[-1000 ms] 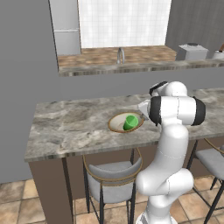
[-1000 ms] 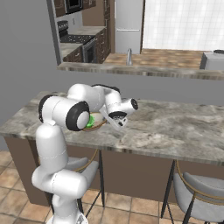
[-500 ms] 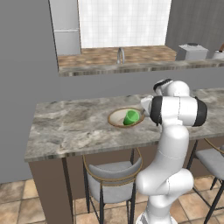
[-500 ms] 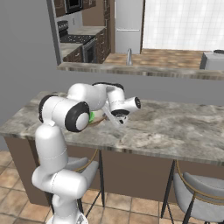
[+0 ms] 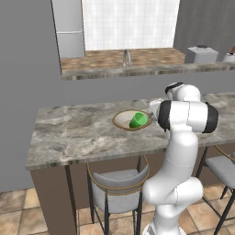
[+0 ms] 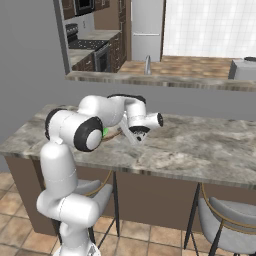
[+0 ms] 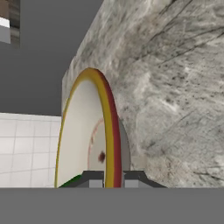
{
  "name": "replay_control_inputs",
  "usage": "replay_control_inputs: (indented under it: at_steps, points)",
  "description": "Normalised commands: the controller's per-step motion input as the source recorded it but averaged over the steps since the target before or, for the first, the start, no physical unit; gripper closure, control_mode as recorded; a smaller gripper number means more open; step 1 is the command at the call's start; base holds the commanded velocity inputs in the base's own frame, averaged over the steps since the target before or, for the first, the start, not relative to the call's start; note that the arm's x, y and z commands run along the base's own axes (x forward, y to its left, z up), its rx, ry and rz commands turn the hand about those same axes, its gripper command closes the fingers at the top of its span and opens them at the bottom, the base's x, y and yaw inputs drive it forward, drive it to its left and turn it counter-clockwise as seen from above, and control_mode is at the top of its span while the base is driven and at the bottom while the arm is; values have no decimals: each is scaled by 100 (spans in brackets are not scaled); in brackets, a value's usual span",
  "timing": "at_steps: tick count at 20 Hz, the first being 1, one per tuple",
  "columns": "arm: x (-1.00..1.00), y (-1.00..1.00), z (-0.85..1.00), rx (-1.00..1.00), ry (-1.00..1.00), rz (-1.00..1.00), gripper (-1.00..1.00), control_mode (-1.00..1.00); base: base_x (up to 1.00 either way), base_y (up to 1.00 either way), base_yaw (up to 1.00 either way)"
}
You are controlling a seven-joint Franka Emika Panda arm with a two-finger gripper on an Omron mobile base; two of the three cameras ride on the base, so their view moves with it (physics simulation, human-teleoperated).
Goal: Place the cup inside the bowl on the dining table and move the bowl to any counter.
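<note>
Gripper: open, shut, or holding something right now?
Gripper: shut on the rim of the bowl, one finger either side; the cup lies inside the bowl.

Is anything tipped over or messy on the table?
Nothing is spilled. The green cup lies tipped on its side inside the bowl held above the dining table, and the gripper is pinching the bowl's rim.

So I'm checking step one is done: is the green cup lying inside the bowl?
Yes, in the left base view the cup lies on its side inside the bowl held above the dining table.
</note>
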Motion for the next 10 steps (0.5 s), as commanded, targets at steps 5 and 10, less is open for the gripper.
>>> replay_control_inputs:
  at_steps: [5,10]
  points:
    - [-18,-4,31,2,-3,0,100,-100,0,0,0]
    - [-28,-1,34,0,-2,0,100,-100,0,0,0]
